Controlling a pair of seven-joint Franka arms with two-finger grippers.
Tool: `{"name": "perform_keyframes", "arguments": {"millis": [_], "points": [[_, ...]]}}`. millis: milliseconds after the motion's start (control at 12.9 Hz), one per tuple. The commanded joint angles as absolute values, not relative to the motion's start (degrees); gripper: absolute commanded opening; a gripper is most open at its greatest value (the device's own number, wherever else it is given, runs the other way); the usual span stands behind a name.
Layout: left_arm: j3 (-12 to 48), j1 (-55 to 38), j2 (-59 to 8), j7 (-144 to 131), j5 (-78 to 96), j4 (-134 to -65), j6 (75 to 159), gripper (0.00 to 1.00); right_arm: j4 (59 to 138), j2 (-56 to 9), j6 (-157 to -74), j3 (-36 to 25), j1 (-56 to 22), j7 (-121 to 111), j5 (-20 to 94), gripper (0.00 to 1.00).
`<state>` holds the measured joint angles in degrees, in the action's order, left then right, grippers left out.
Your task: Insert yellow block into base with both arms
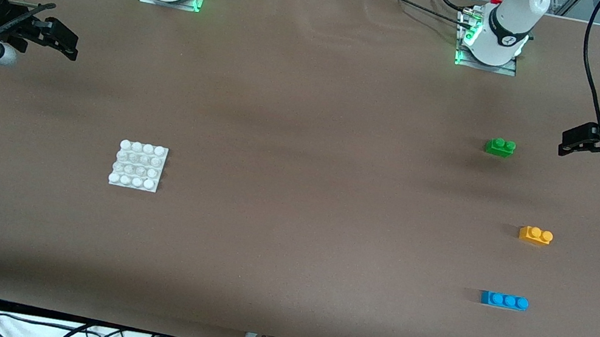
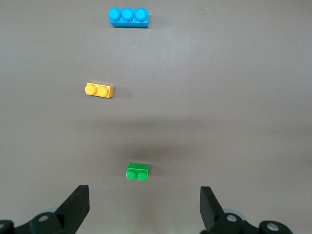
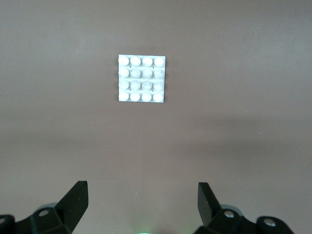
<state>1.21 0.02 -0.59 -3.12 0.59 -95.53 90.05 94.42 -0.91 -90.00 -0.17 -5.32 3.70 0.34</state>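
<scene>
The left gripper [image 2: 144, 207] hangs over bare table at the left arm's end with its black fingers [image 2: 78, 204] spread wide, holding and touching nothing; the right gripper [image 3: 141, 204] hangs likewise over the right arm's end, fingers [image 3: 75, 202] wide apart and empty; both arms wait.

The small yellow-orange plastic block [image 1: 535, 235] with two round studs lies flat toward the left arm's end, apart from everything; the flat square white studded base plate [image 1: 138, 166] lies well apart from it toward the right arm's end, with open brown table [image 1: 319, 197] between them and on all sides.

Three bricks in all: one yellow, one green two-stud brick [image 1: 500, 146] farther from the front camera, one blue three-stud brick [image 1: 504, 300] nearer; one base; two grippers.
</scene>
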Motion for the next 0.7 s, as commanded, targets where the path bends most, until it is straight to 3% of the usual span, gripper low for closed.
{"name": "perform_keyframes", "arguments": {"millis": [0,387,620], "points": [[1.7,0.7,-1.2,-3.0,1.8,-94.0,88.9,1.00,93.8,-1.1,-89.4,0.3,-4.5,2.6,0.5,0.99],[1.7,0.8,-1.2,-3.0,1.8,-93.9,88.9,1.00,94.7,-1.1,-90.2,0.3,-4.5,2.6,0.5,0.99],[1.7,0.8,-1.2,-3.0,1.8,-94.0,88.9,1.00,99.6,-1.1,-95.7,0.2,-4.4,2.6,0.5,0.99]]}}
